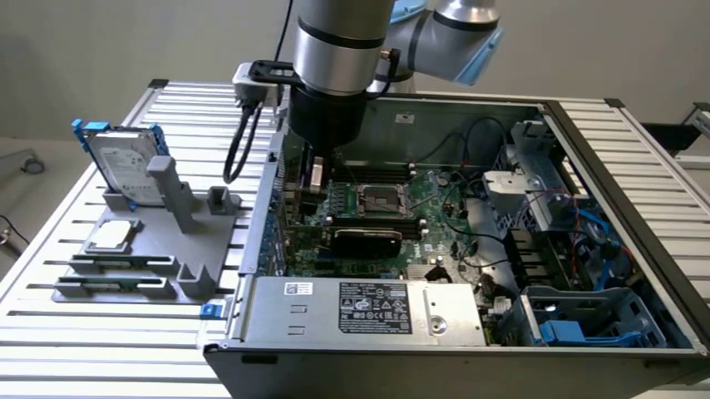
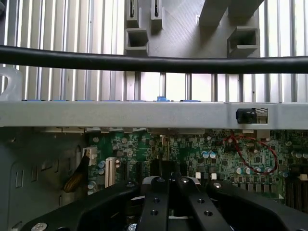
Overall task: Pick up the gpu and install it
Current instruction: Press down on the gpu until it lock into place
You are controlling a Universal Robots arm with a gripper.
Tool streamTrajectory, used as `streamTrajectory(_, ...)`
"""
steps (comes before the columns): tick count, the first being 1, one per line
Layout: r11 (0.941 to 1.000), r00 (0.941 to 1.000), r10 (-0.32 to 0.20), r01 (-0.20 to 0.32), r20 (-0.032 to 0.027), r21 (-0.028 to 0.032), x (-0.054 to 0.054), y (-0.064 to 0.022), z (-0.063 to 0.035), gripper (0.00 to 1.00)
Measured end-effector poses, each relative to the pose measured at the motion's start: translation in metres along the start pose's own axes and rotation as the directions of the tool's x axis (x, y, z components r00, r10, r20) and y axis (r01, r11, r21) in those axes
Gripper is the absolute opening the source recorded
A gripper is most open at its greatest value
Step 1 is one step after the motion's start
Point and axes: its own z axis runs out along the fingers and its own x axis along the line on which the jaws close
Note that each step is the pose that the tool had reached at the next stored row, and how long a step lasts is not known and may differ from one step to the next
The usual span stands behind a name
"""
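Hovering with jaws drawn together over the motherboard (image 1: 383, 208), the gripper (image 2: 171, 185) gave no clear sign of whether it held anything, while the gpu (image 1: 367, 241), seemingly seated, lay toward six o'clock, suggesting installation was finishing.

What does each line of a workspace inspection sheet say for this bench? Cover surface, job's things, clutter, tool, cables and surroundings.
Surface: slatted metal table carrying an open computer case.
Job's things: gpu, apparently the black-cooler card standing on the motherboard.
Clutter: grey holder beside the case, with a blue-framed hard drive upright in it and a small silver processor lying flat.
Tool: tool shut, low inside the case over the motherboard; whether it grips anything cannot be told.
Cables: black cable looping from the wrist; blue cables inside the case.
Surroundings: plain wall.
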Motion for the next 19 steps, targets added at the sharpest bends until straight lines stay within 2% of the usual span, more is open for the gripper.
streamTrajectory(6, 1.0000, 1.0000, 0.000, 0.000, 0.0001, 0.0038, 0.000, -0.0098, -0.0016, 0.11)
streamTrajectory(12, 1.0000, 1.0000, 0.000, 0.000, 0.0002, 0.0080, 0.000, -0.0244, -0.0041, 0.11)
streamTrajectory(14, 1.0000, 1.0000, -0.001, 0.001, 0.0028, 0.0079, 0.000, -0.0252, -0.0044, 0.11)
streamTrajectory(19, 1.0000, 1.0000, -0.001, 0.001, 0.0029, 0.0079, 0.000, -0.0252, -0.0044, 0.11)
